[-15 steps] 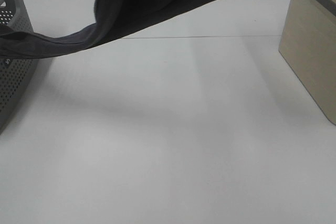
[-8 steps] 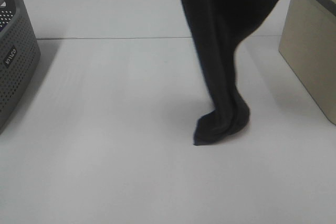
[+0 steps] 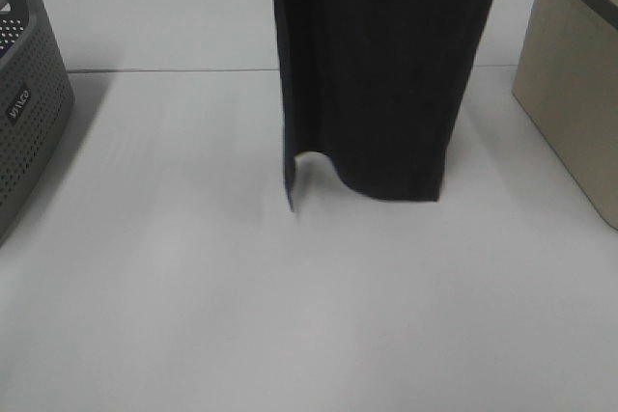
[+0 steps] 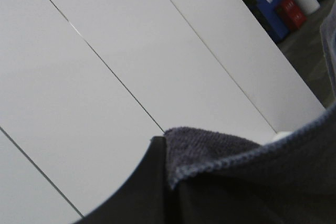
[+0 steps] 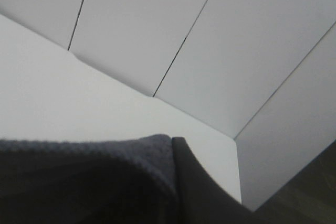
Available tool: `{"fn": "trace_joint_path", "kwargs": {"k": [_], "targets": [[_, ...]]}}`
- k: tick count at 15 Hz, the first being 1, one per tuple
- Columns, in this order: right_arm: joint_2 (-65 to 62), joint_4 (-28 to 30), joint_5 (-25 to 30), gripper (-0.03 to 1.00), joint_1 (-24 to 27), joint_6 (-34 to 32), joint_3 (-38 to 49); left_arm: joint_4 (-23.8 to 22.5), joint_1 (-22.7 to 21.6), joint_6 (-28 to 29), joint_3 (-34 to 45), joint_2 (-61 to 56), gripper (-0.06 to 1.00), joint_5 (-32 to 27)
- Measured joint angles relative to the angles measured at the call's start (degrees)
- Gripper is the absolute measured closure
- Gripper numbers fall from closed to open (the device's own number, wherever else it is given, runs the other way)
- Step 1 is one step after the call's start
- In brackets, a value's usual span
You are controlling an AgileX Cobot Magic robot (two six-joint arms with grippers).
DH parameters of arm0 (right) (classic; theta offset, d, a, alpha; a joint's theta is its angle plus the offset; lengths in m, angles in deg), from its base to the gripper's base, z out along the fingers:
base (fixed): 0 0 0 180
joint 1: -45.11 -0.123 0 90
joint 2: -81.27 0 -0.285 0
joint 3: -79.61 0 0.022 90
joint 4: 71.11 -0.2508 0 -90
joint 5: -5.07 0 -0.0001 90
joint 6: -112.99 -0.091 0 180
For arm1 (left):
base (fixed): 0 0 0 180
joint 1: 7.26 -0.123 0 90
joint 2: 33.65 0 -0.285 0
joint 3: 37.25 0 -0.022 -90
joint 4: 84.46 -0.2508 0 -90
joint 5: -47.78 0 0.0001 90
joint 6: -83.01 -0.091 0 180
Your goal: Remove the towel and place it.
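Towel [image 3: 377, 74] clear of basket [image 3: 29, 113], hanging | both jaws clamped on its top edge | you've yet to lay it on desk [image 3: 290, 315]

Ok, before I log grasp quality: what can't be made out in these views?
Towel top edge: exterior high view, cut off by frame top.
Left gripper, right gripper: wrist views, cloth covers the jaws.
Grey basket contents: cut off at left edge.
Beige box inside: cut off at right edge.

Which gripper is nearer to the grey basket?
Probably the left. Both grippers are out of sight in the high view, holding the hanging towel: the left gripper its edge toward the basket, the right gripper its far edge.
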Motion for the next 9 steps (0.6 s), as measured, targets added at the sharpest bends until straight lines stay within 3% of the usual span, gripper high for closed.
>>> {"fn": "trace_joint_path", "kwargs": {"k": [1, 3, 8, 9], "targets": [[1.32, 2.12, -5.21, 0.95, 0.00, -2.23, 0.00, 0.00, -2.01, 0.00, 0.00, 1.55, 0.94, 5.90], [3.44, 4.64, -12.09, 0.95, 0.69, -6.19, 0.00, 0.06, -4.53, 0.17, 0.00, 3.67, 0.94, 11.00], [9.00, 6.76, -21.49, 0.95, 2.75, -10.77, -0.46, 0.29, -11.06, 4.13, 0.00, 8.59, 0.94, 22.12], [11.69, 7.22, -25.38, 0.95, 2.75, -11.29, -1.55, 0.40, -13.35, 5.10, 0.00, 11.12, 0.94, 28.25]]}}
